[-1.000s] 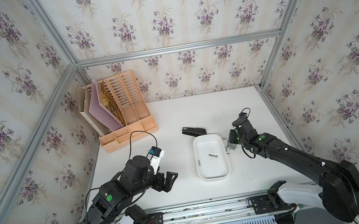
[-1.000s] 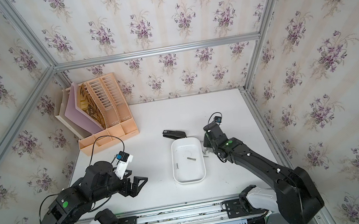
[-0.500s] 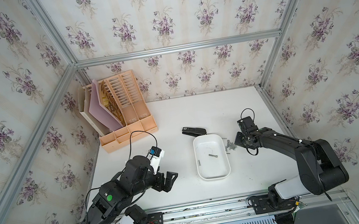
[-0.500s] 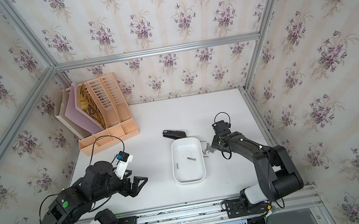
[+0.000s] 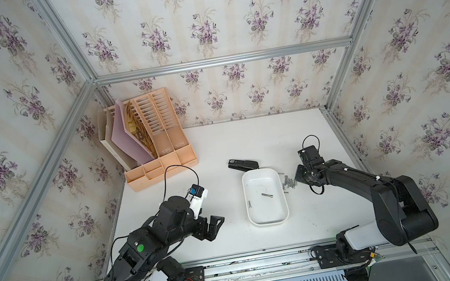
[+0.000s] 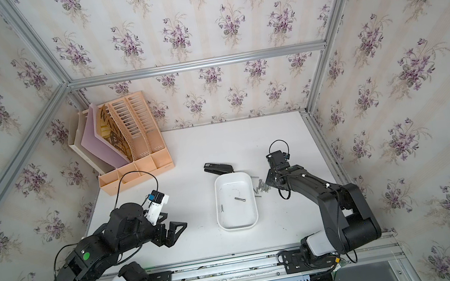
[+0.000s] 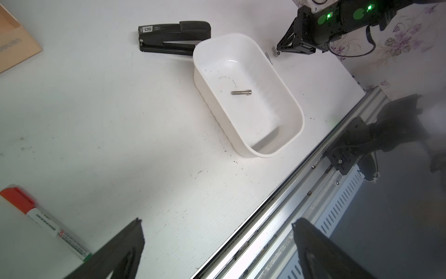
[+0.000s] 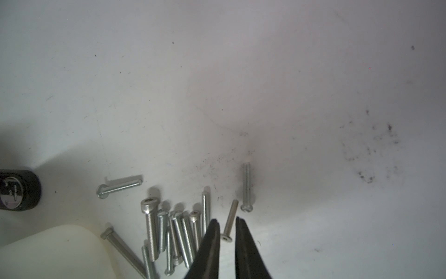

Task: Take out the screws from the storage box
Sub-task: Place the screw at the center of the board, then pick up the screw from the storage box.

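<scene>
On the worktop (image 5: pixel 248 143), the box (image 5: pixel 269 222) holds two screws (image 5: pixel 267 195); right fingers (image 8: pixel 209 246), barely parted, straddle a loose screw (image 8: pixel 229 221) beside the pile (image 8: pixel 176 229), which a careless lift could snag and scatter.

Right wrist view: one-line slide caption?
Right hand, slightly open, straddles one screw on the table, beside the pile of screws already out of the box.

A robot lab enclosure: aluminium frame (image 5: pixel 221 61) and floral-papered panels (image 5: pixel 199 15) around a white table (image 5: pixel 247 138).
</scene>
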### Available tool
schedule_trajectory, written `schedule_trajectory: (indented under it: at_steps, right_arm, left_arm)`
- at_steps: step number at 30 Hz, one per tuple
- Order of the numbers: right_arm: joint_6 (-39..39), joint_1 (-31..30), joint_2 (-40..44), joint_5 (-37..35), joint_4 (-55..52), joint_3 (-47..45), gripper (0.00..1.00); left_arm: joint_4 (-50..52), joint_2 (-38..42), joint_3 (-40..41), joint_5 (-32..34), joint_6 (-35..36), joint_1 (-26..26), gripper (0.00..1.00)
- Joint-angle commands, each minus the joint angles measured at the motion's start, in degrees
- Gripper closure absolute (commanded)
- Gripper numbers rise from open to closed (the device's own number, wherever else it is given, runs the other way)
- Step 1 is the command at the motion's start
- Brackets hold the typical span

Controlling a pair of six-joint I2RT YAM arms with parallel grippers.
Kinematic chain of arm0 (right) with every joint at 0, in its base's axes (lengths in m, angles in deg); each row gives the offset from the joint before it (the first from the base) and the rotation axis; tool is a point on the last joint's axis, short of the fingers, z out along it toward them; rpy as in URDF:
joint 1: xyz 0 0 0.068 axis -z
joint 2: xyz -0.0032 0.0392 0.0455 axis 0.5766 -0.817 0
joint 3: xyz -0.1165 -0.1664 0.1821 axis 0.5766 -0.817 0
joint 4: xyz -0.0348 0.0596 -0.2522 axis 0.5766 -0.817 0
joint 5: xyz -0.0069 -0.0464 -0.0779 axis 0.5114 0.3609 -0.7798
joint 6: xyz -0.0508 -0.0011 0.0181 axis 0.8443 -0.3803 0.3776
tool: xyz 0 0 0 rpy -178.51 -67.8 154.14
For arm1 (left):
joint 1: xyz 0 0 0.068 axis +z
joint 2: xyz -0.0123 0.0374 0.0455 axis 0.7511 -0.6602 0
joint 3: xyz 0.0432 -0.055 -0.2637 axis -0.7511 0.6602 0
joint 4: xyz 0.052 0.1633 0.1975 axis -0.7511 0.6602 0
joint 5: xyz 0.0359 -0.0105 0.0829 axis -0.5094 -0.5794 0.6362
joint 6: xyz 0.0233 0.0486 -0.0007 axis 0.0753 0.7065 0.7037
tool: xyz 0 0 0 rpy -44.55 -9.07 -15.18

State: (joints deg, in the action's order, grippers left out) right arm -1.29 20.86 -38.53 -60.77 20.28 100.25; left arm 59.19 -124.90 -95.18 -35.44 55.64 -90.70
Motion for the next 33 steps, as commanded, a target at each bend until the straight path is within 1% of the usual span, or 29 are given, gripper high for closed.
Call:
schedule_trajectory:
  at_steps: [1,4,8,11,13,15,17,19,21,24,26,29,31,33]
  right_arm:
    - [0.79,0.02,-0.05,-0.07,-0.14,0.24,0.82]
    - [0.95,0.02,-0.24,0.43,0.02,0.32,0.82]
    - [1.60,-0.05,1.73,1.53,0.94,0.17,0.86]
    - [2.39,-0.22,6.55,3.50,2.87,-0.94,0.87]
    - [2.94,-1.68,11.31,3.26,4.05,-1.64,0.86]
    - [3.94,-5.87,15.96,-0.28,5.00,-2.04,0.78]
    - [6.08,-12.48,20.25,-3.92,6.93,-2.57,0.67]
    - [8.54,-19.99,21.42,-6.20,8.96,-2.68,0.60]
    - [10.11,-23.89,19.33,-6.41,9.70,-1.74,0.60]
    - [10.93,-27.93,12.00,-7.18,7.91,1.48,0.71]
    - [11.36,-30.09,7.43,-6.82,6.68,3.38,0.75]
    - [11.70,-31.64,1.94,-4.85,5.57,5.07,0.74]
    - [11.80,-31.64,0.07,-3.19,5.28,5.75,0.72]
    - [12.22,-31.71,-0.66,-1.03,5.85,5.65,0.67]
  left_arm:
    - [-1.83,-2.09,-0.07,-0.29,0.92,0.19,0.01]
    - [-1.99,-3.11,0.11,-0.44,0.89,0.36,0.01]
    - [-2.17,-2.95,0.30,-0.30,0.92,0.45,0.01]
    - [-1.83,-2.93,0.33,0.67,0.67,0.45,0.01]
    - [-1.78,-3.02,0.32,0.88,0.54,0.44,0.01]
    - [-1.75,-3.17,0.31,1.12,0.38,0.44,0.01]
    - [-1.46,-3.29,0.33,1.86,0.10,0.43,0.01]
    - [-1.54,-3.34,0.30,2.17,0.03,0.47,0.01]
    - [-1.46,-3.42,0.29,2.26,0.10,0.60,0.01]
    - [-1.33,-3.56,0.20,2.50,-0.16,0.71,0.01]
    - [-1.26,-3.73,0.23,2.37,-0.17,0.71,0.01]
    - [-1.19,-3.81,0.19,2.37,-0.30,0.79,0.01]
    - [-1.11,-3.90,0.16,2.37,-0.34,0.80,0.01]
    - [-1.16,-3.99,0.24,2.44,-0.35,0.79,0.01]
